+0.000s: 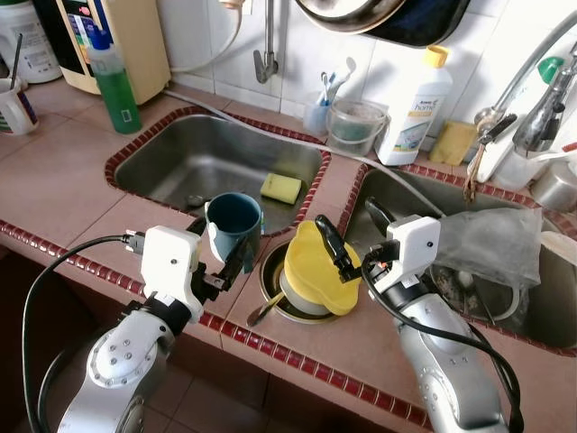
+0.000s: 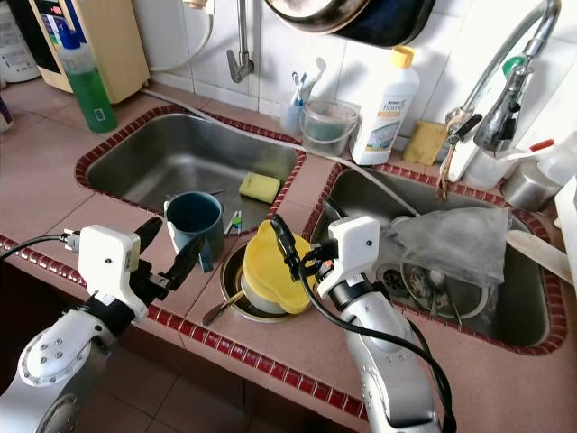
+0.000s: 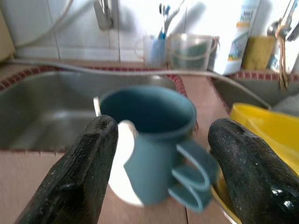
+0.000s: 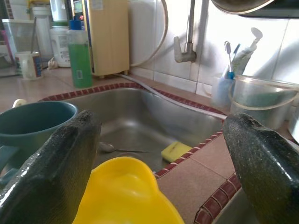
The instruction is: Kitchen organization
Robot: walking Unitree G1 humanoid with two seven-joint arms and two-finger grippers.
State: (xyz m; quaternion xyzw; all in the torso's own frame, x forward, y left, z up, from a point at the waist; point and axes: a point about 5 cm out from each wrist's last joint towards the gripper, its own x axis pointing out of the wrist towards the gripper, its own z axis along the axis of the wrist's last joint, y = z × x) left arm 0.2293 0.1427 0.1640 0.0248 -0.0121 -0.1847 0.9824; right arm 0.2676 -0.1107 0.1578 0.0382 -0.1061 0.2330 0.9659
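Both grippers poised over dishes at the sink edge

Left gripper (image 3: 159,154) is spread wide around the teal mug (image 1: 234,223) on the counter; right gripper (image 4: 159,154), also released, hovers above the yellow bowl (image 1: 317,269). Likely next: closing on the mug squarely.

Left gripper (image 2: 167,251) open beside teal mug (image 2: 194,219).

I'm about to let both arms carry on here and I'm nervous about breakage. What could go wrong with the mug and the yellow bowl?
The teal mug stands right at the left sink's edge; the open left end effector, closing off-centre, might tip it in. The yellow bowl lies loosely, tilted, over another bowl; the open right end effector could push it off instead of gripping it. The two arms are working close together and may bump.
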